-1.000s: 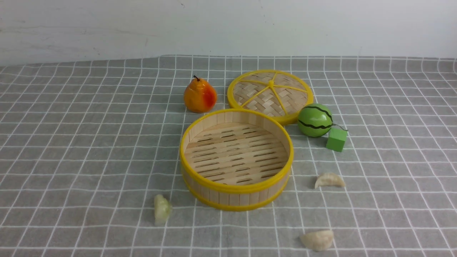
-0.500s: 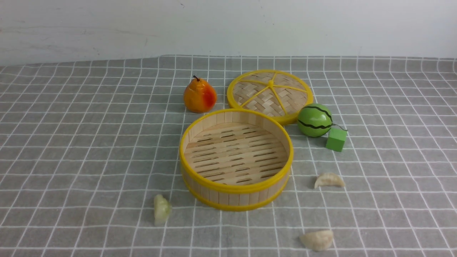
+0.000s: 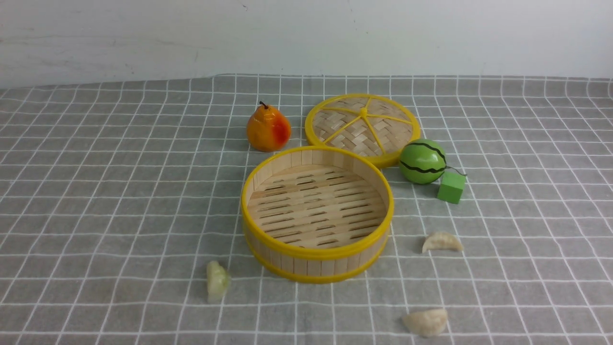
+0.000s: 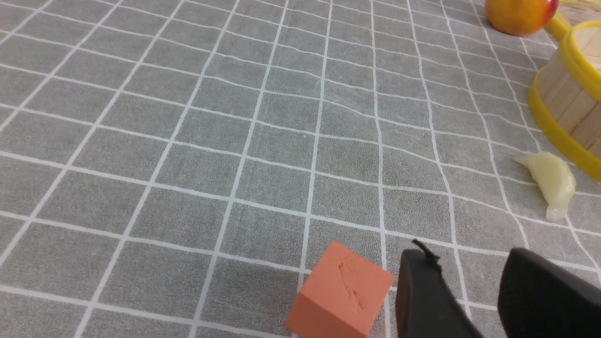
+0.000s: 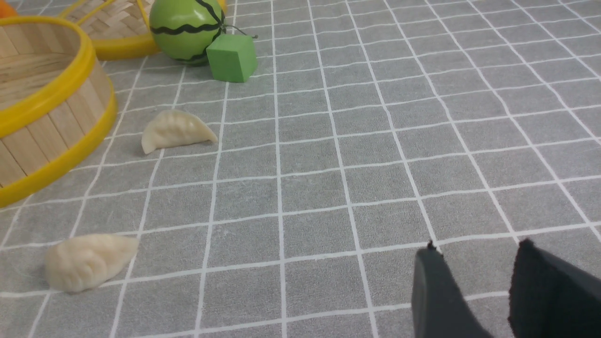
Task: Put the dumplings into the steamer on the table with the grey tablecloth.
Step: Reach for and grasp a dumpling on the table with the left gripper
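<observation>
A pear (image 3: pixel 268 128), woven lid (image 3: pixel 362 125), watermelon (image 3: pixel 423 161) and green cube (image 3: pixel 451 187) crowd behind the steamer (image 3: pixel 316 268). An orange cube (image 4: pixel 340 293) sits beside the left claw (image 4: pixel 467 263). It and the right claw (image 5: pixel 476 251) gape, empty.

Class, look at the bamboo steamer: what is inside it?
Inside the steamer only its bare slatted floor shows, with nothing lying on it. The strip of floor nearest the front camera is covered by the steamer's own front wall, so that part cannot be checked.

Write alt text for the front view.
Empty bamboo steamer on a grey checked cloth, with three dumplings lying outside it, one left, two right. Behind it are a pear, the lid, a toy watermelon and a green cube.
</observation>
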`<state>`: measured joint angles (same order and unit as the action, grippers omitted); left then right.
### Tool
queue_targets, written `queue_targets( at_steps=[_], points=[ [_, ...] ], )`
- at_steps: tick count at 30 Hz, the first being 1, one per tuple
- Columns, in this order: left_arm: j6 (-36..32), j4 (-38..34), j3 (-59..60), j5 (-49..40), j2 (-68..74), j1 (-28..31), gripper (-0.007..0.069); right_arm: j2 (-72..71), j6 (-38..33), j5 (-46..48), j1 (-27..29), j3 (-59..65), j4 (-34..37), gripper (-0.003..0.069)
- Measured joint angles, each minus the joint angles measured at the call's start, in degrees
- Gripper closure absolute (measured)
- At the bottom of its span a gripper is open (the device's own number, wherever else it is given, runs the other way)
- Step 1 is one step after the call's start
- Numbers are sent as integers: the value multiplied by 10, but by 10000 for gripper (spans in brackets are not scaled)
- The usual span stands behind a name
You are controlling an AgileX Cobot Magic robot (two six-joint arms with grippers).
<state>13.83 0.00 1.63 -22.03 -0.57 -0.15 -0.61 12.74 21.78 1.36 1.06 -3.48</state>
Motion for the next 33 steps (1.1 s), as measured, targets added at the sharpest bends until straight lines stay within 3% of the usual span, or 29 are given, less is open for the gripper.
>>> queue_targets(
  at_steps=[33],
  points=[
    [0, 0, 0, 24, 0, 0, 387, 0, 0, 0, 0, 0, 0, 419]
  ],
)
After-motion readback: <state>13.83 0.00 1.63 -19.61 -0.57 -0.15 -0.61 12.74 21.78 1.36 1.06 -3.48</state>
